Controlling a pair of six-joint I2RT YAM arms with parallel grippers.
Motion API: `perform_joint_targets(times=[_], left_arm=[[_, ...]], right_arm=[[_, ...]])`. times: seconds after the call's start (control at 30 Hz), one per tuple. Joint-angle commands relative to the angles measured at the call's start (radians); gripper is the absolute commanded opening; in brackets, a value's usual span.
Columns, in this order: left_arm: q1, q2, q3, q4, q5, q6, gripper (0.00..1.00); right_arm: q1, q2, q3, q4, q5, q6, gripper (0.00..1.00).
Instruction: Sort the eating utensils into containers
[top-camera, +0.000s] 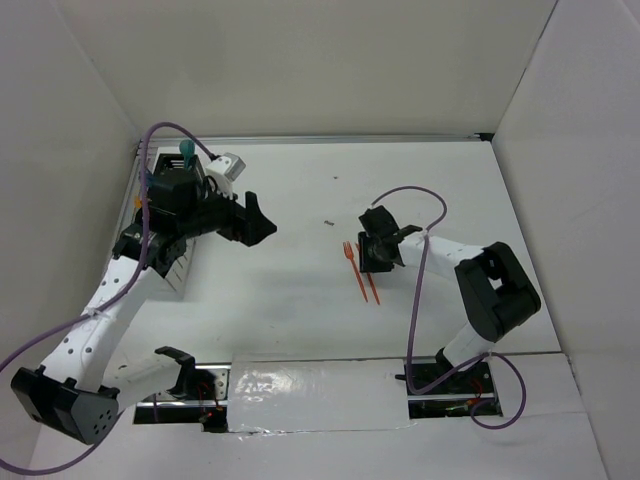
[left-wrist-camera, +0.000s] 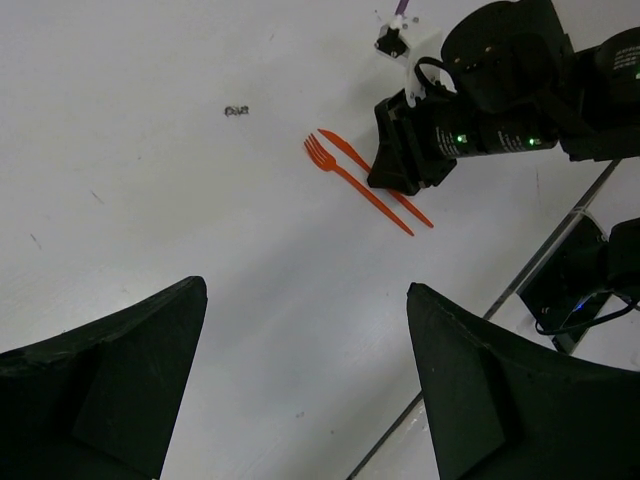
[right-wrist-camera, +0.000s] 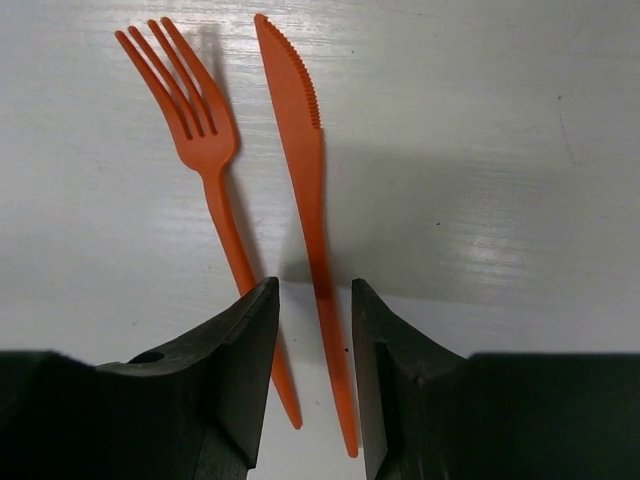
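Right wrist: fingers (right-wrist-camera: 240, 380) over fork (right-wrist-camera: 200, 130), knife (right-wrist-camera: 300, 130)

The left arm (top-camera: 110, 300) hides most containers (top-camera: 178, 272); the right fingers (right-wrist-camera: 225, 380) cover part of the fork (right-wrist-camera: 190, 110) handle.

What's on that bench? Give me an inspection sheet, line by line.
Surface: white table, taped strip along the near edge.
Job's things: orange fork and orange knife lying side by side; white slotted caddy partly under the left arm; teal utensil upright at far left.
Clutter: dark speck.
Claws: left claw open, holding nothing; right claw narrowly open over the knife handle.
Cables: purple cable looped off each arm.
Surroundings: white walls.
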Motion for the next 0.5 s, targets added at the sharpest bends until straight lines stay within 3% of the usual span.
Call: perform_joint_targets(times=[0.0,0.17,0.47], left_arm=[[-0.032,0.021,-0.011,0.026,-0.026,-0.040,0.94],[-0.052,0.045,-0.028,0.028,-0.034,-0.054,0.93],[-0.091,0.053,-0.077,0.054,-0.050,-0.083,0.93]], right_arm=[[0.019,-0.007,0.078,-0.039,0.031,-0.005,0.43],[0.033,-0.052,0.144,-0.068,0.019,-0.043,0.52],[0.062,-0.014,0.158,-0.048,-0.042,-0.113,0.48]])
